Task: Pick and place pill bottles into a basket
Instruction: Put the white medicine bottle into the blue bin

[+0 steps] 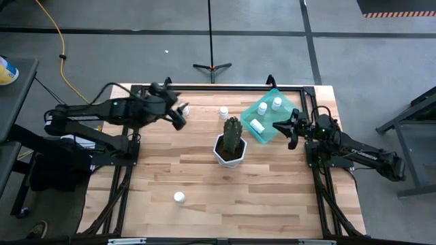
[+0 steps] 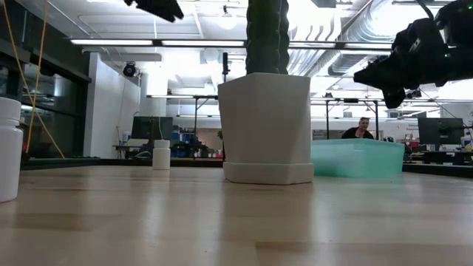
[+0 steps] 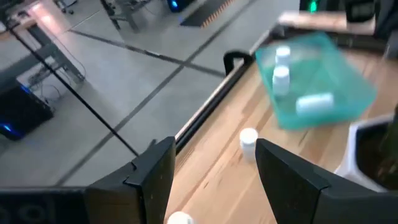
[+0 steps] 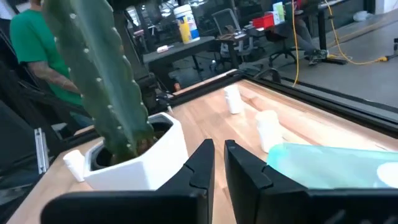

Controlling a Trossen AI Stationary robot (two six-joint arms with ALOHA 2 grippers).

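The teal basket [image 1: 267, 117] sits at the table's far right and holds three white pill bottles [image 1: 262, 108]. One loose bottle [image 1: 223, 112] stands left of the basket. Another [image 1: 184, 109] stands by my left gripper, and a third [image 1: 179, 198] stands near the front edge. My left gripper [image 1: 178, 119] is open and empty above the far left of the table. In its wrist view [image 3: 214, 174] a bottle [image 3: 249, 140] shows beyond its fingers and another [image 3: 180, 218] just below them. My right gripper [image 1: 287, 129] is shut and empty at the basket's right side; it also shows in its wrist view [image 4: 219, 158].
A white faceted pot with a green cactus [image 1: 230, 144] stands mid-table, just near and left of the basket. The wooden table has a black frame rail [image 1: 204, 86] along its far edge. A person [image 2: 361, 129] sits in the room behind.
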